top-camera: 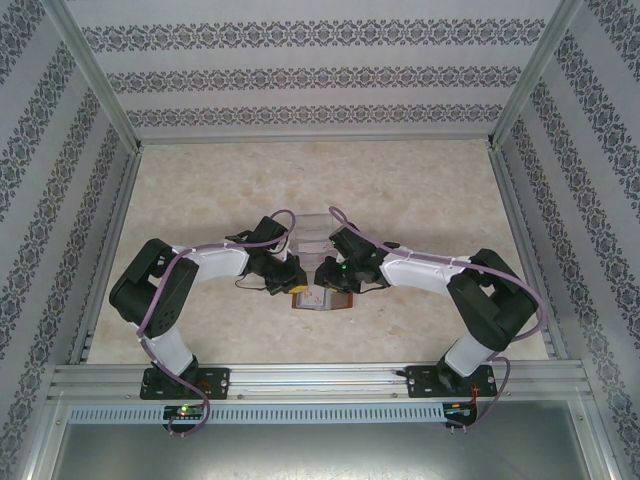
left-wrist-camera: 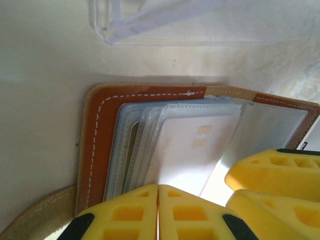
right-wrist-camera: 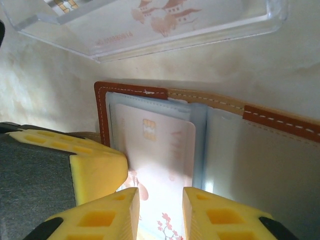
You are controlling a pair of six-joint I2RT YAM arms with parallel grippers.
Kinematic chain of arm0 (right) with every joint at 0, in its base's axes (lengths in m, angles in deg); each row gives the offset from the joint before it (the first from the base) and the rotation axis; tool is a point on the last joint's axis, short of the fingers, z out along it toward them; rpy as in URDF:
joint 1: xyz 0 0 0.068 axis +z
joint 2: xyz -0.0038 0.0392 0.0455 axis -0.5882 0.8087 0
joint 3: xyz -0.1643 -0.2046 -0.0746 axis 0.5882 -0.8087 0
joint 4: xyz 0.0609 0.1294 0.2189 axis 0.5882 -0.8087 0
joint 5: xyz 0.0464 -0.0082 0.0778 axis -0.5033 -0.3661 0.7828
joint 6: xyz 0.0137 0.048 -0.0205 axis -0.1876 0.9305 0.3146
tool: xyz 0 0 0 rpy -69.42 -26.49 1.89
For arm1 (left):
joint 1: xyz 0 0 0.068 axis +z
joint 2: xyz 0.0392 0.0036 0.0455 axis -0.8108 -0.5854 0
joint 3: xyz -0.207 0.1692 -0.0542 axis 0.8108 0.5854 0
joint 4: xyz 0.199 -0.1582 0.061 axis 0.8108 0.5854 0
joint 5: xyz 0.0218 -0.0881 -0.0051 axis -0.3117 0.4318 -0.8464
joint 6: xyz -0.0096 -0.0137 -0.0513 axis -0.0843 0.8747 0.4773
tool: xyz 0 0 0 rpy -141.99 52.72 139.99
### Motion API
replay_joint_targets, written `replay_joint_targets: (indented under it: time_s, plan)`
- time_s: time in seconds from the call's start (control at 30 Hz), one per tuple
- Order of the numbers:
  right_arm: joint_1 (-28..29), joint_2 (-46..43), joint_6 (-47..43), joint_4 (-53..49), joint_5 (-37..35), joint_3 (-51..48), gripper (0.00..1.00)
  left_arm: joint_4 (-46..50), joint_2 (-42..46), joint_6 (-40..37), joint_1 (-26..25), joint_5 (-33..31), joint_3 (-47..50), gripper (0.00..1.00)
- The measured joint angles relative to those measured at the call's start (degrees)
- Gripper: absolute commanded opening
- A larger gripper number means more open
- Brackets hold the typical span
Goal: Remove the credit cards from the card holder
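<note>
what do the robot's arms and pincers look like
Both the left arm and right arm have black joints, white shells on the forearms and a purple cable looping along them. A small green light glows near the right wrist. The left pincer and right pincer have bright yellow blocky fingers with hollow rectangular cells and black patches.

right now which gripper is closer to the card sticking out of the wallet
Right. The right gripper is open, its fingers over the card; the left gripper is shut just beside the card, over the wallet.
</note>
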State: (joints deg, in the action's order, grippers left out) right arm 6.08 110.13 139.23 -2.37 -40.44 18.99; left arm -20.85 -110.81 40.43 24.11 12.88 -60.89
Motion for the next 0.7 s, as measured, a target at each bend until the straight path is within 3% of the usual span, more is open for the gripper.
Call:
replay_joint_targets:
  time_s: [0.47,0.7]
  plan:
    - [0.0,1.8,0.2,1.3,0.9,0.0,0.22,0.0,0.0,0.0,0.0,-0.2,0.0,0.08]
    - [0.0,2.8,0.2,2.1,1.6,0.0,0.25,0.0,0.0,0.0,0.0,-0.2,0.0,0.08]
